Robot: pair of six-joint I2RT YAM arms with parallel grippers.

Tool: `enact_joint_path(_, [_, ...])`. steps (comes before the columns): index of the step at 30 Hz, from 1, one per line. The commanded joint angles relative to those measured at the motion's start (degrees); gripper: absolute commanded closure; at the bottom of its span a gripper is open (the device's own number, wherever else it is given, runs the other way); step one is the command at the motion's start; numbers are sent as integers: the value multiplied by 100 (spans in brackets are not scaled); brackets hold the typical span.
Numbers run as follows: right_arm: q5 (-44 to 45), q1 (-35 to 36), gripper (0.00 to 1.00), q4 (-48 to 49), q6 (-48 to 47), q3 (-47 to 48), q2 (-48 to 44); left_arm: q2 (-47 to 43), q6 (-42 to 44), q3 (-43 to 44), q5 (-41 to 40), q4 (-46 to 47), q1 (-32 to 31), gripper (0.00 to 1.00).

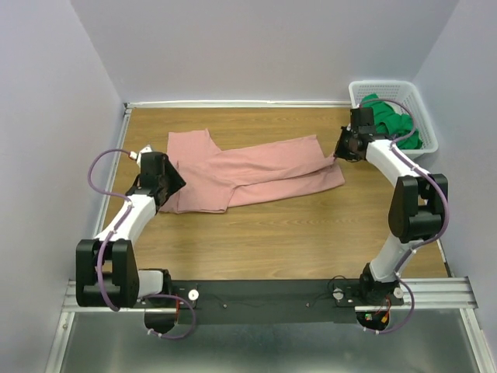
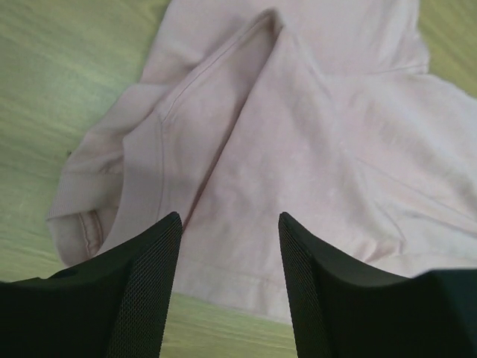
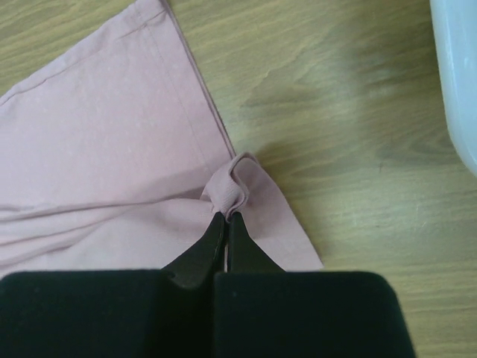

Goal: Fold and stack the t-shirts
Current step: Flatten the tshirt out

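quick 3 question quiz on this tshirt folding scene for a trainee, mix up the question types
1. True or false: the green t-shirt lies in the white basket.
2. Pick one. The right claw is: A) open above bare wood; B) shut on a pinched edge of the pink t-shirt; C) gripping the basket rim.
3. Fill the gap: the left claw hangs over the pink t-shirt with its jaws ____.

Key: 1 true; 2 B; 3 open.
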Motion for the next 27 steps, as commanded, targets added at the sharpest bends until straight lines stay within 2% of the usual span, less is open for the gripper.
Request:
enact_joint_path(1, [-312,-9,99,191,43,-292,-256,109,32,-153,25,-20,-33,39])
enact_joint_path(7, [-321,-9,99,243,60,-477,-362,435,-12,-311,-246,15,-33,39])
enact_joint_path(27, [-330,-1,99,366,113,-653,-327,769,-83,-548,87,85,-322,41])
